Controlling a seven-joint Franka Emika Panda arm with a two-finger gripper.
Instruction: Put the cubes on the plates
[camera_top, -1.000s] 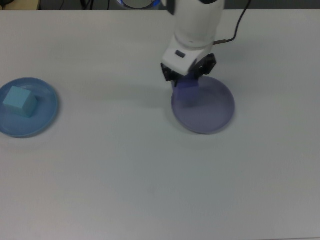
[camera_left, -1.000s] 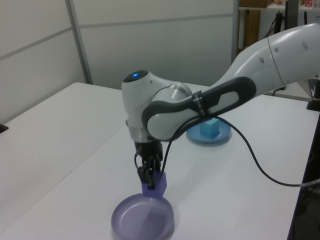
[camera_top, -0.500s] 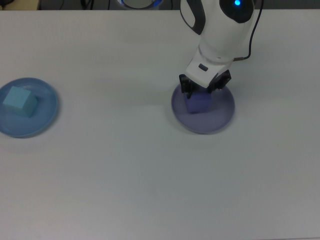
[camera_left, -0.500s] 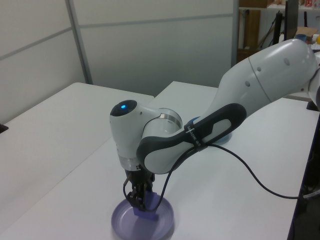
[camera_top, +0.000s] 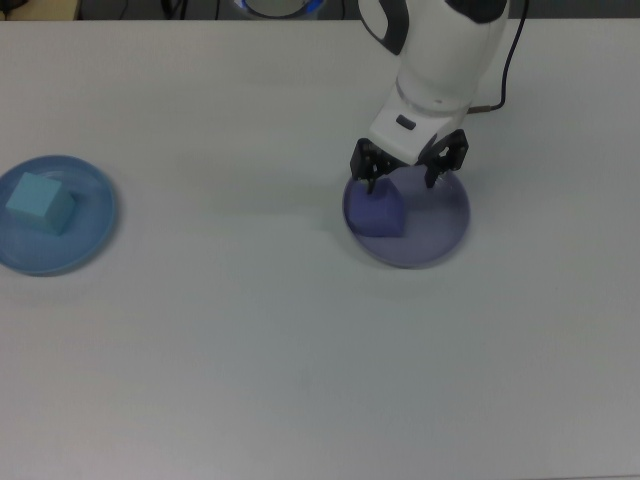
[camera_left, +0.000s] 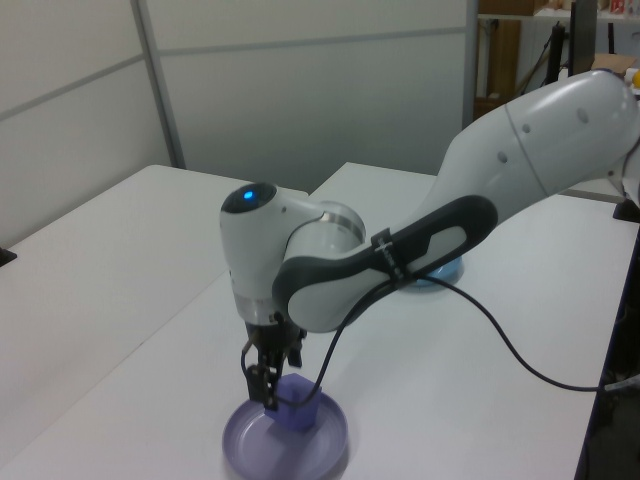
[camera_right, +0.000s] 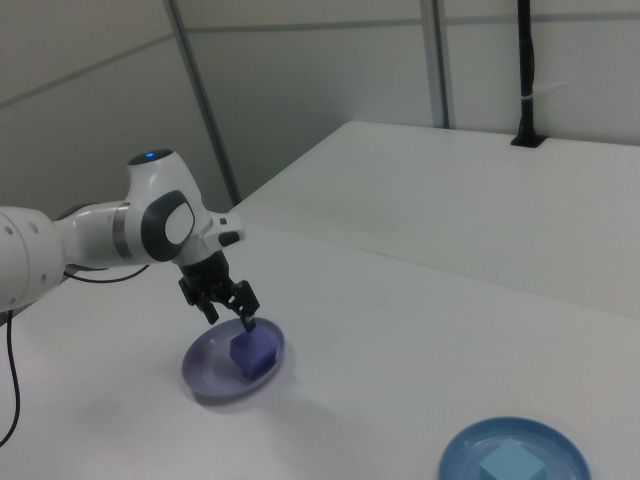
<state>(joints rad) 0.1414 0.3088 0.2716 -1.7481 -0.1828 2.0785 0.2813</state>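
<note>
Two plates sit well apart on the white counter (camera_top: 250, 340), and each holds one cube. The sky-blue plate (camera_top: 95, 235) lies at the top view's left edge, with the light cyan cube (camera_top: 38, 202) resting on it, a little toward the top view's left of the plate's middle; in the right view the same plate (camera_right: 460, 462) and cube (camera_right: 510, 465) show at the bottom right. The pale lavender plate (camera_top: 440, 225) lies right of the top view's centre, and the indigo cube (camera_top: 378, 213) rests flat on its floor in the half nearer the top view's left, close to the rim but inside it. The left view shows this cube (camera_left: 297, 414) seated in the lavender plate (camera_left: 250, 445), and the right view shows it (camera_right: 252, 352) toward the right side of the dish (camera_right: 205, 375). The gripper (camera_top: 408, 172) of the white arm (camera_top: 445, 50) hangs just above the indigo cube, its black jaws spread apart and clear of the block, gripping nothing. A dark cable (camera_left: 500, 345) loops from the arm over the counter.
</note>
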